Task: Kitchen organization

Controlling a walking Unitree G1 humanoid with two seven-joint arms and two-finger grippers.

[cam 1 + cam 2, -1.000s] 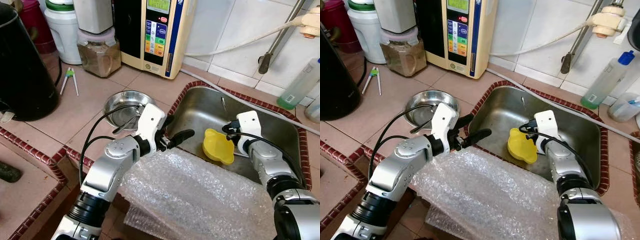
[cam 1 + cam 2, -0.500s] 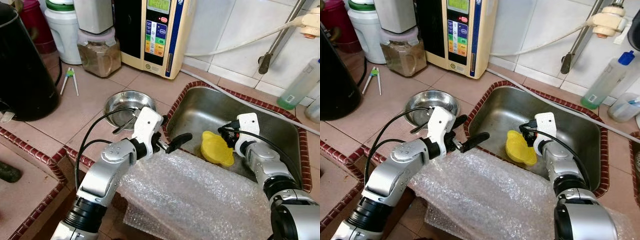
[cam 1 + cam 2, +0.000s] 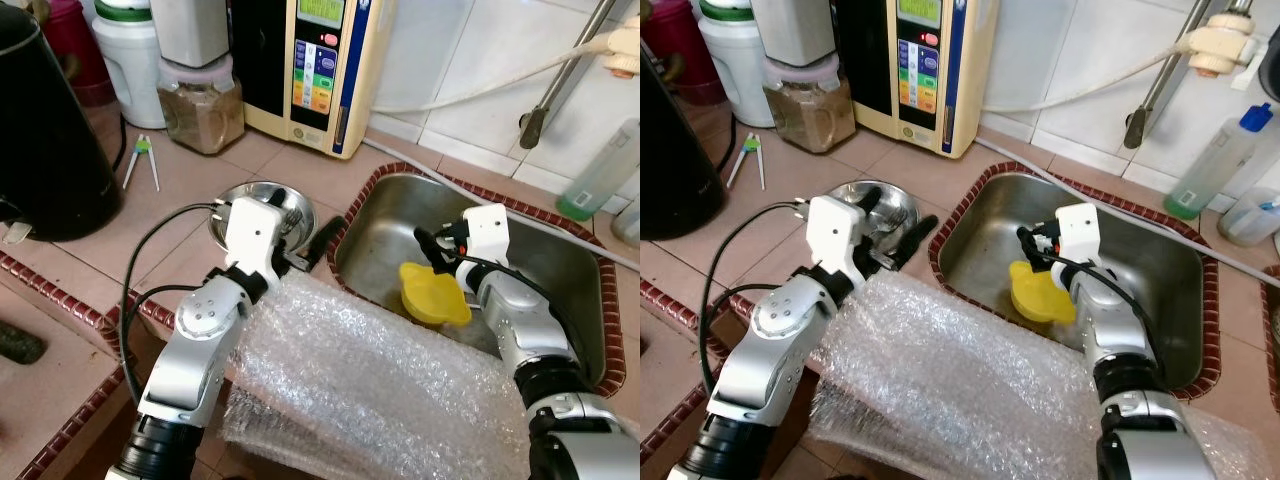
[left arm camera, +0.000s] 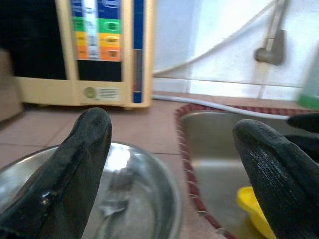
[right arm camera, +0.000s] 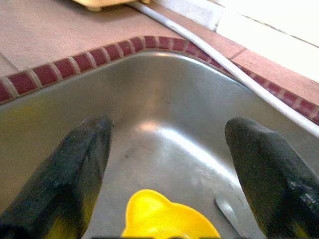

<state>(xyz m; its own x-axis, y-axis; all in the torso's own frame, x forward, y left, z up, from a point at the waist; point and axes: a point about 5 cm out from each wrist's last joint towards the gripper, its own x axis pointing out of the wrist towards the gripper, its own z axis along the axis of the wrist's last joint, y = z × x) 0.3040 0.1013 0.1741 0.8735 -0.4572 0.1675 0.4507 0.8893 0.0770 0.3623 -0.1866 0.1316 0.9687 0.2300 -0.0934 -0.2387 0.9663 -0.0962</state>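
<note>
- Risk first: right gripper (image 3: 1032,243) hangs spread wide over the yellow dish (image 3: 1038,296) in the sink (image 3: 1170,262), not yet gripping; likely to skate off that slick, tilted plastic and knock it along the steel if closed too high.
- Second worry: left gripper (image 3: 300,240) fully parted, empty, straddling the rim of the steel bowl (image 3: 283,195) at nine o'clock of the sink; could clip the bowl or the fork (image 4: 115,191) inside.
- Bubble wrap (image 3: 970,390) draped at six o'clock, apt to snag either arm.
</note>
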